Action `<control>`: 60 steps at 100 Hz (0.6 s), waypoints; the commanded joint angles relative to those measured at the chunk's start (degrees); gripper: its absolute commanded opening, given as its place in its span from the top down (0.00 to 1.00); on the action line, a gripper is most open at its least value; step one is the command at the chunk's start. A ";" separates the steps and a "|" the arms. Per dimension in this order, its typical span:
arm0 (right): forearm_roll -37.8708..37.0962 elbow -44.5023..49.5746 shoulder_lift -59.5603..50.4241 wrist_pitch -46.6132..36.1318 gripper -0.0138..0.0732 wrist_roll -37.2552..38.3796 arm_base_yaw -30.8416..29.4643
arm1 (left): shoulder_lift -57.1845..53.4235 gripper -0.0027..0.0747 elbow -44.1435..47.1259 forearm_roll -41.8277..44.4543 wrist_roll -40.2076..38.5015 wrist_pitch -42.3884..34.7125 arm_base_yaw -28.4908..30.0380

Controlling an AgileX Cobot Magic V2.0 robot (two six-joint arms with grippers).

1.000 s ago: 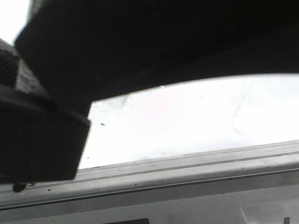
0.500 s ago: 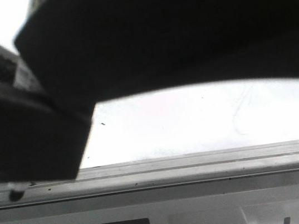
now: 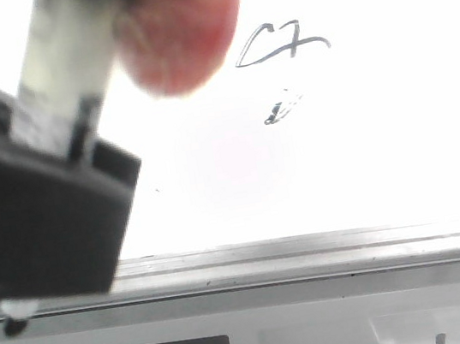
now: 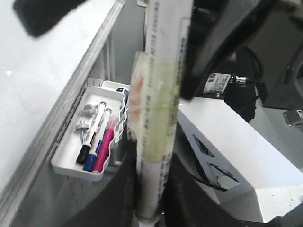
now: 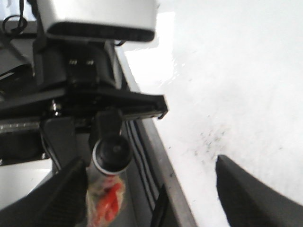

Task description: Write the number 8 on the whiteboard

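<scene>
Left tool [image 4: 151, 208] grips a taped marker [image 4: 158, 94]; white tray [image 4: 71, 165] holds several pens [image 4: 97, 137].

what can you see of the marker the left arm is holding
The marker is a long white barrel with small printed text down its side, wrapped mid-length in yellowish, worn-looking tape with a reddish patch. It runs lengthwise through the left gripper, whose dark fingers close on its lower part. In the front view it shows blurred above the gripper body, near the whiteboard. Its tip is not visible, so contact with the board cannot be told.
</scene>
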 commanded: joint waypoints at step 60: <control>2.33 -2.09 -18.48 -20.73 0.91 0.49 0.00 | 7.42 0.99 -0.67 -26.71 -0.56 -23.35 -0.22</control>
